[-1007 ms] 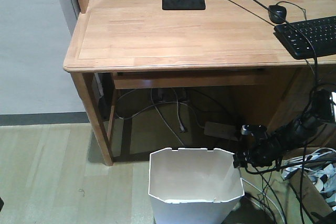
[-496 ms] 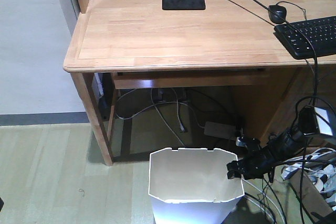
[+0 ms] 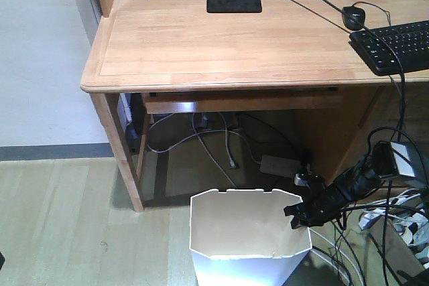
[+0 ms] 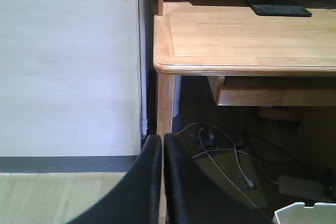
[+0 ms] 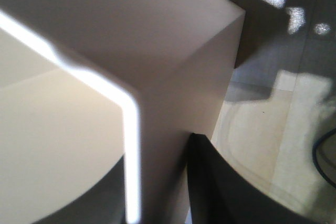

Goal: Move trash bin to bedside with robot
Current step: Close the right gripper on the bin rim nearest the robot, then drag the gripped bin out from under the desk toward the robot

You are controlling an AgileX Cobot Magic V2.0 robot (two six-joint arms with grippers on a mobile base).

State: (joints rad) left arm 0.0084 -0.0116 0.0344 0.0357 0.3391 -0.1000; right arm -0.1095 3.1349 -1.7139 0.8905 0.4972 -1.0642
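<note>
Standing by the desk (image 3: 221, 38), you see from the front the white bin (image 3: 241, 229) on the wood-look floor (image 3: 60, 219), just out from the desk's front edge and low in the picture. The right claw (image 3: 295, 213) comes in from the right on its thin black arm and sits right at the bin's right-hand rim corner, touching or all but touching it. From here the fingers are too small and dark to read. A keyboard (image 3: 395, 45) and mouse (image 3: 353, 16) lie on the desk's right end, and cables (image 3: 218, 142) hang in the shadow underneath.

From the left wrist, the left claw (image 4: 162, 139) has its two black fingers pressed nearly together with only a sliver between them and nothing in it. It points at the desk's front left leg beside the pale wall (image 4: 68, 61). A corner of the bin's rim peeps in at the bottom right, well apart from this claw.

From the right wrist (very close in, so much is blur), the bin's wall fills the view, its bright rim edge bending at a corner. One black finger (image 5: 226, 192) lies on the outer side, against or just beside the wall. A soft dark shape shows on the inner side. The wall stands between the two, but I cannot tell whether they are squeezing it.
</note>
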